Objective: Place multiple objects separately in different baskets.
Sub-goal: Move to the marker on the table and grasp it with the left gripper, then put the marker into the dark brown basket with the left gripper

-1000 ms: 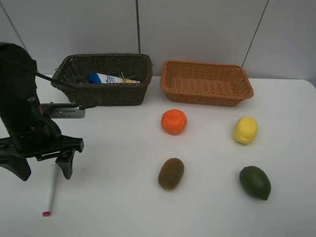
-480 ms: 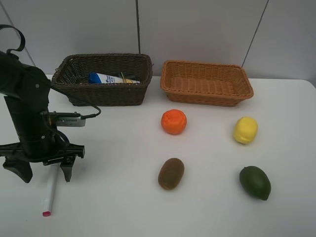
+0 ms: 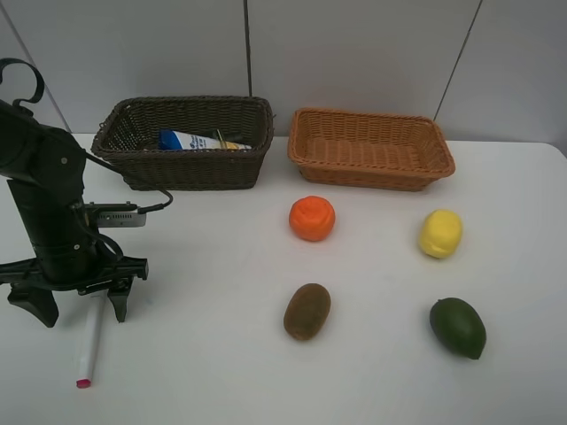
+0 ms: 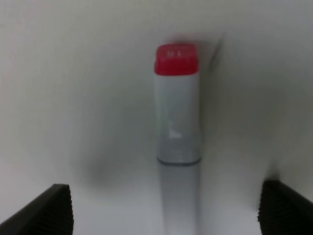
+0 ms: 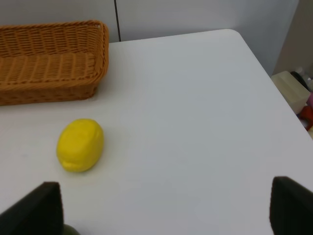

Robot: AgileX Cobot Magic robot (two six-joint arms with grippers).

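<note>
White table (image 3: 221, 381) | left pincer (image 3: 81, 314) spread astride marker (image 3: 89, 347) (upper end hidden) | right pincer (image 5: 164, 208) spread

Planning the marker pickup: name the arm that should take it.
Left. The left gripper, open, sits astride the marker, a finger each side; the right gripper is far off, by the lemon.

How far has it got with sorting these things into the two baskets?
Partly done: a white blue-capped tube lies in the dark brown wicker basket. In hand: the left tool, open, straddles the white red-tipped marker. Remaining: the orange, yellow lemon, brown kiwi and dark green fruit sit on the table; nothing shows in the light orange wicker basket.
</note>
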